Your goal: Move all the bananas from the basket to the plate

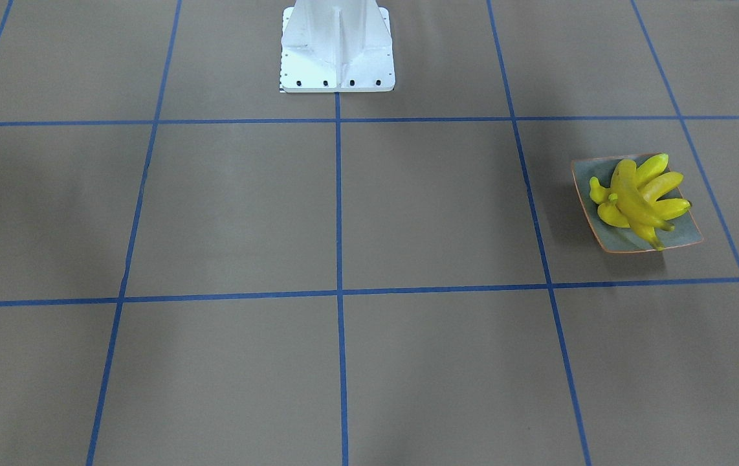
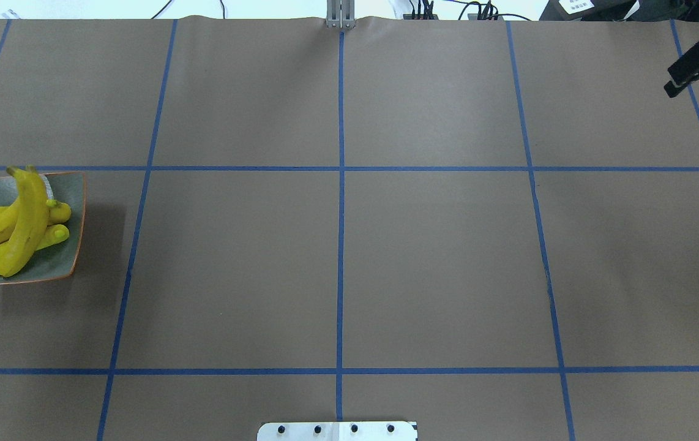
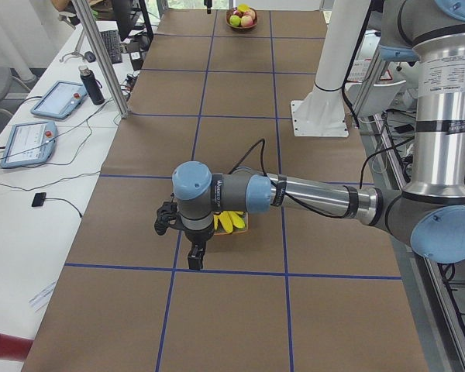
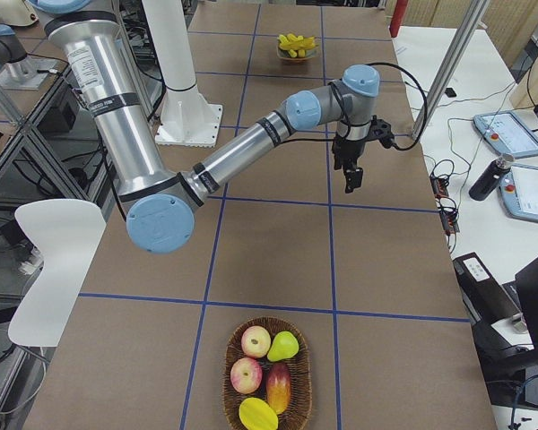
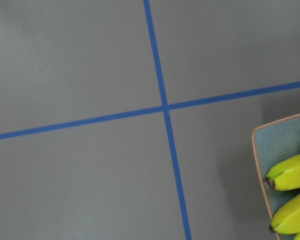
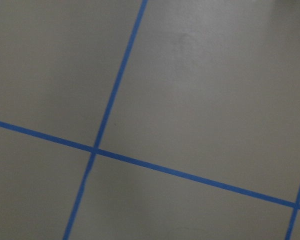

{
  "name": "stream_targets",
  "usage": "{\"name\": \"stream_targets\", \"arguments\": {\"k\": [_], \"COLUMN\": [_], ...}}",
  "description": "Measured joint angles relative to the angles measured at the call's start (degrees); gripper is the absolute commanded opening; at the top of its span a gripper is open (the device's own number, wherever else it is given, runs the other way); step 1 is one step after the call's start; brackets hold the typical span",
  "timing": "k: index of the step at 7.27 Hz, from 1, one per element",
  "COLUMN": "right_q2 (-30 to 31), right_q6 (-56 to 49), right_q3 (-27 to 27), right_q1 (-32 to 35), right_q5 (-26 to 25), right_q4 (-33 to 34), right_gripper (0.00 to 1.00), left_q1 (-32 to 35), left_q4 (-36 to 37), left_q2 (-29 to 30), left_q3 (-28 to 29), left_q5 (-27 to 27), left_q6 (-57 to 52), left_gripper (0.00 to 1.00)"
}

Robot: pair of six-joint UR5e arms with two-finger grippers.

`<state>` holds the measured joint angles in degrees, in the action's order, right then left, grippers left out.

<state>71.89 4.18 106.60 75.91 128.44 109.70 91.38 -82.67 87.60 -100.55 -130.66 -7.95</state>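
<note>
Several yellow bananas (image 1: 638, 197) lie piled on the square grey-green plate (image 1: 681, 231) with the orange rim. They also show in the overhead view (image 2: 16, 226) on the plate (image 2: 69, 190) at the table's left edge. My left gripper (image 3: 195, 260) hangs just beside the plate, on the side away from the robot's base; I cannot tell if it is open. The left wrist view shows banana tips (image 5: 290, 175) and the plate's corner (image 5: 270, 142). My right gripper (image 4: 350, 182) hovers over the table's far side; its state is unclear. The overhead view (image 2: 674, 86) shows it partly.
A wicker basket (image 4: 230, 358) at the table's right end holds two apples, a pear and other fruit; no banana shows in it. It also shows in the exterior left view (image 3: 242, 17). The white robot base (image 1: 337, 48) stands mid-table.
</note>
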Motion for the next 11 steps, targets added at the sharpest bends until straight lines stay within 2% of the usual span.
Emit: {"name": "stream_targets", "arguments": {"k": [4, 8, 11], "right_q2": [13.19, 20.94, 25.48], "right_q6": [-14.07, -14.66, -14.42], "right_q3": [-0.53, -0.51, -1.07], "right_q1": [7.61, 12.63, 13.73], "right_q5": [1.50, 1.26, 1.05], "right_q4": [-0.06, -0.90, -6.79], "right_gripper": [1.00, 1.00, 1.00], "left_q1": [3.30, 3.34, 3.24], "left_q4": [-1.17, -1.20, -1.20], "left_q2": [-0.86, -1.57, -3.72], "left_q3": [-0.36, -1.79, -2.82], "left_q5": [-4.55, -4.44, -4.45], "left_q6": [5.02, 5.71, 5.52], "left_gripper": [1.00, 1.00, 1.00]}}
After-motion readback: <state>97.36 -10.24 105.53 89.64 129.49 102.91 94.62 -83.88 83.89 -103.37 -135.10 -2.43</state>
